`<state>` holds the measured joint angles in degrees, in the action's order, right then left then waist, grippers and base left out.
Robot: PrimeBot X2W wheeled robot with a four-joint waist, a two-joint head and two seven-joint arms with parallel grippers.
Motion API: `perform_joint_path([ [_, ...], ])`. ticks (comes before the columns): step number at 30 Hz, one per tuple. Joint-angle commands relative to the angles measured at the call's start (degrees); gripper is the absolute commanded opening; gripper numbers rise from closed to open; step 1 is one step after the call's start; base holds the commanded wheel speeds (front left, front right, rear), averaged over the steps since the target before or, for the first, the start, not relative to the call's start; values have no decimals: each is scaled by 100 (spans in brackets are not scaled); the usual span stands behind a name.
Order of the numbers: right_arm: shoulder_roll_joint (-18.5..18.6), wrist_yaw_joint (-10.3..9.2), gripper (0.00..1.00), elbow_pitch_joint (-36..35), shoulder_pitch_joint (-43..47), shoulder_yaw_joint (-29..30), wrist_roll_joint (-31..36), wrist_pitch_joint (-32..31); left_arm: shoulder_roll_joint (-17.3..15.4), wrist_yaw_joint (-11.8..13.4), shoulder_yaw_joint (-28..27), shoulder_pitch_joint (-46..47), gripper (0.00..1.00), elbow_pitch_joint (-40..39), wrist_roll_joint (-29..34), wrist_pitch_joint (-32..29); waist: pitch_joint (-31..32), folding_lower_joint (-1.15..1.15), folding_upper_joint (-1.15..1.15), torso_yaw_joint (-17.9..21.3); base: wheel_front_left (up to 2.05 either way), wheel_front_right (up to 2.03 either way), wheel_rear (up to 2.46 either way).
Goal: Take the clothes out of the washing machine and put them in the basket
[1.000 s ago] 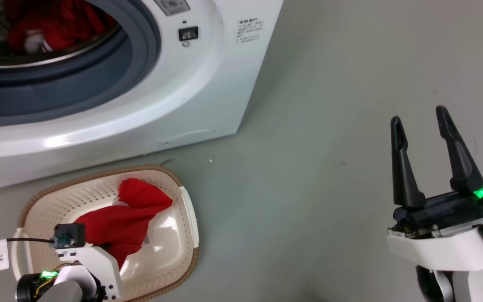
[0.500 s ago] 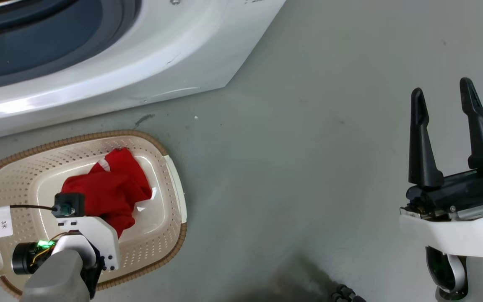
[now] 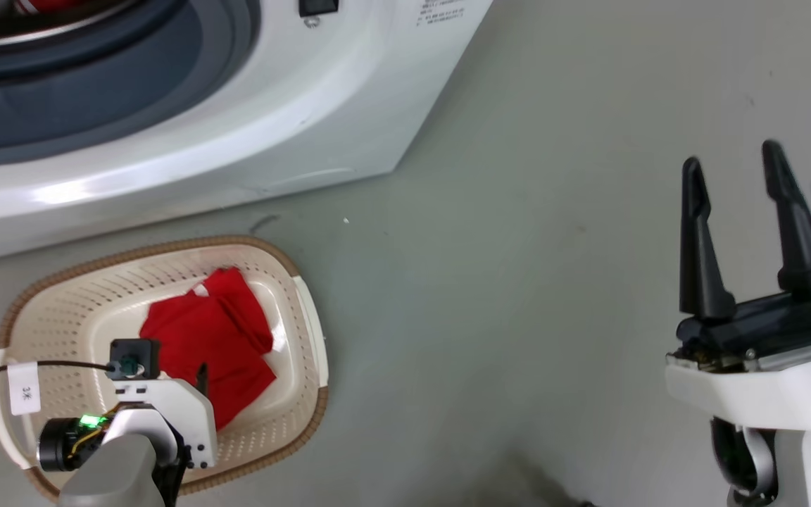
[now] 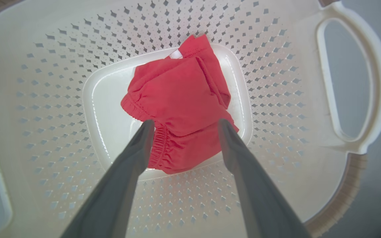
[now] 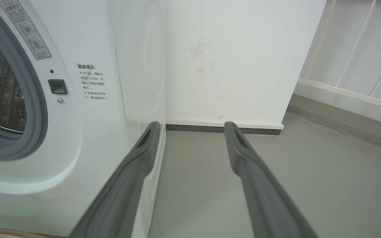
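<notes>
Nearest, at the left, the left claw [image 4: 186,122] hangs point-down over the basket [image 3: 159,248]. Its two fingers are spread wide with nothing between them. The red garment [image 4: 180,99] lies crumpled on the basket's base below the tips, gripped by neither, which reads as a drop finished rather than a grasp. The basket sits on the floor [image 3: 518,296] close in front of the washing machine [image 3: 272,127], probably to keep the carry from drum to basket short. Its walls rise on every side of the fingers, so the clear way out is straight up. At the right, the right claw [image 3: 731,158] is likewise wide open and empty. It is held over bare floor, well apart from the basket and the machine's right corner, with open room out to the far wall [image 5: 227,66]. Farthest, inside the grey door seal [image 3: 96,105], a sliver of red [image 3: 46,4] shows at the top edge. It is likely more clothes in the drum, though too little shows to be sure.
</notes>
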<state>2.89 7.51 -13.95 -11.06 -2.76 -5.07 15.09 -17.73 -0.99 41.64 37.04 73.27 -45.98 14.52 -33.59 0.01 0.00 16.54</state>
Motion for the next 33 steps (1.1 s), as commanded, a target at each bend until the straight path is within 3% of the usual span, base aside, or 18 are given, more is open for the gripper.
perform_joint_path([
  [1, -3, -4, 100, 44, 101, -17, 11, 12, 6, 26, -31, -100, 100, -37, 42, 46, 231, -1, 0, -105, 0, 0, 0],
  [13, -1, -4, 100, 349, 593, -43, 140, 12, -219, 593, -1133, -1146, 100, -1957, 959, 68, 1296, -1, 0, -433, 0, 0, 0],
  [22, -2, -4, 100, 449, 922, -78, 177, 12, -46, 706, -2116, -1995, 100, -2946, 1731, 69, 1871, -1, 0, -542, 0, 0, 0],
  [33, -2, -4, 100, 503, 1208, -68, 250, 12, 217, 630, -3187, -2622, 100, -4404, 2865, 70, 2323, -1, 0, -688, 0, 0, 0],
])
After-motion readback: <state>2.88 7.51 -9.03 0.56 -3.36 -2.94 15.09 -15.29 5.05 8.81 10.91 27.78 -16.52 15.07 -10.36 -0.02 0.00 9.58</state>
